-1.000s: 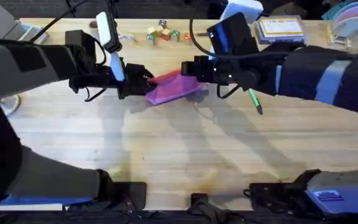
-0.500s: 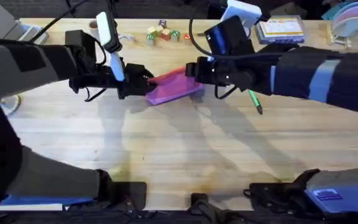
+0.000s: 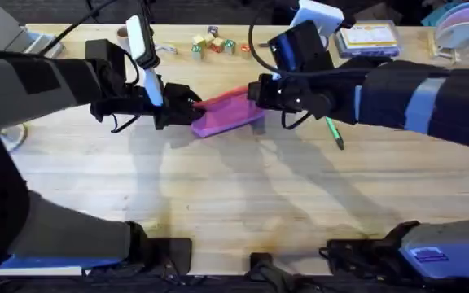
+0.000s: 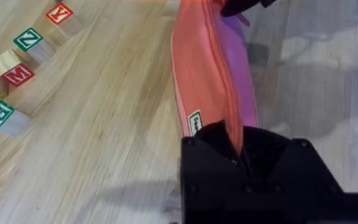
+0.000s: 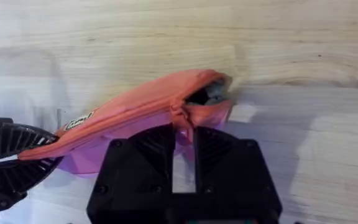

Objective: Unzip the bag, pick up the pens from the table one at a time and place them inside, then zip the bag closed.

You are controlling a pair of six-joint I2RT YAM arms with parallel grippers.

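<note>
The pink bag (image 3: 228, 115) lies on the table (image 3: 234, 195) between both arms. My left gripper (image 3: 187, 111) is shut on its left end; in the left wrist view the fabric (image 4: 207, 74) runs into the closed fingers (image 4: 216, 155). My right gripper (image 3: 256, 91) is at the bag's right end, slightly open around the zipper pull (image 5: 183, 117). The zipper gapes a little at that end (image 5: 205, 93), and the rest of the bag (image 5: 129, 112) stays closed. A green pen (image 3: 333, 132) with a dark tip lies on the wood under the right arm.
Lettered wooden blocks (image 3: 214, 44) (image 4: 18, 59) sit behind the bag. A clear box (image 3: 368, 37) and stacked plates (image 3: 462, 20) stand at the back right. The near half of the table is bare wood.
The right gripper has shifted slightly along the bag's top edge and the bag's right end has drawn in a little. The left arm has not moved.
</note>
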